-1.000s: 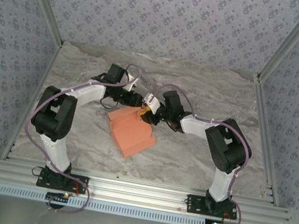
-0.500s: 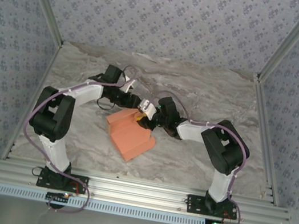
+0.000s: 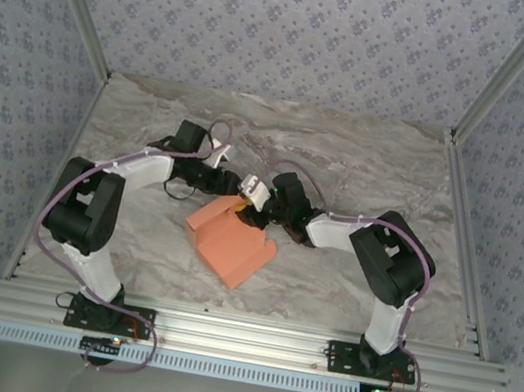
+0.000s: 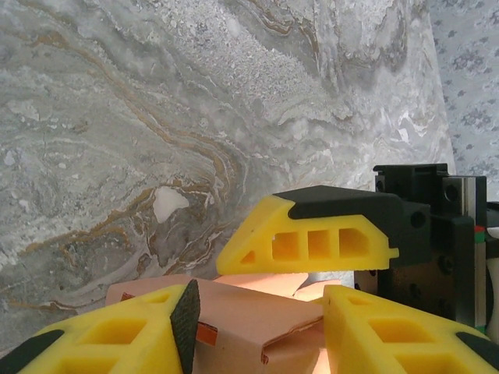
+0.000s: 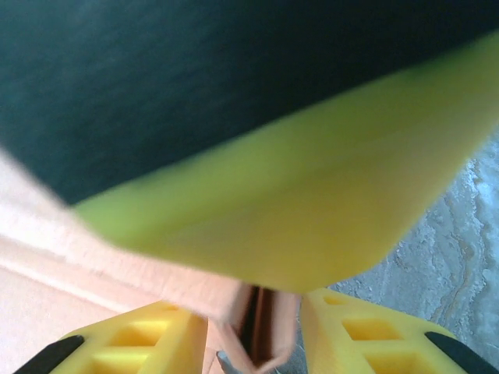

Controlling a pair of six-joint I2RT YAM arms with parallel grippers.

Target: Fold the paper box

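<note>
Two grippers crowd the far edge of the paper box (image 3: 233,244): right gripper (image 5: 253,312) pinches its doubled wall, left gripper (image 4: 259,312) hold unclear; crease squarely, gently.

No legible text, label, brand, number or sign on anything visible.

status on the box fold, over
Both busy: left gripper part open at the paper box's far end, hold unclear, right gripper pinching a fold beside it. Box partly folded, on the table. In the way: only each other's fingers, crowded close.
</note>
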